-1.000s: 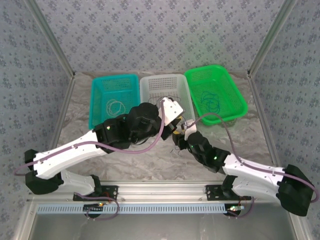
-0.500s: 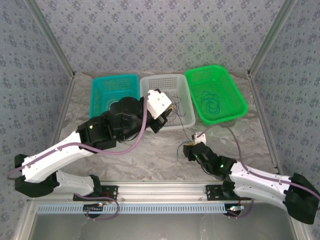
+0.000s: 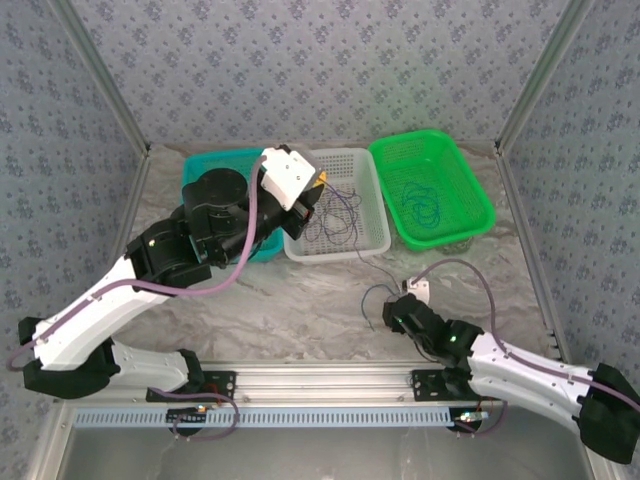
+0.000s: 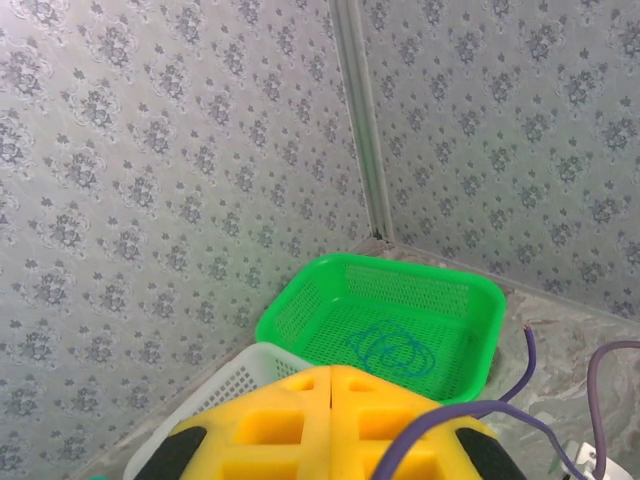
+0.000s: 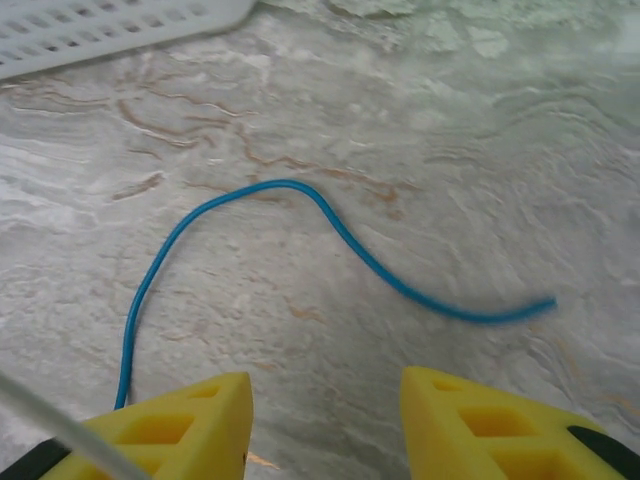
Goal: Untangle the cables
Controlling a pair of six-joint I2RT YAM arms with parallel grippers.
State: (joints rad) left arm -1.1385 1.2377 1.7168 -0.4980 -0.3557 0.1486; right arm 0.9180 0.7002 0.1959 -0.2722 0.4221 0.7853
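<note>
Cables (image 3: 338, 215) are clamped by left gripper (image 3: 318, 182) over white basket (image 3: 376, 236); right gripper (image 5: 325, 388) is held apart above blue cable (image 5: 335, 225).

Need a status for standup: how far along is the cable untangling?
Done: one blue coil lies in the green basket. In hand: the left fingers are shut on a purple cable, raised above the white basket; the right fingers stand open over a loose blue cable on the table. Left: the thin strands over the white basket look bunched together, and that blue cable needs binning.
</note>
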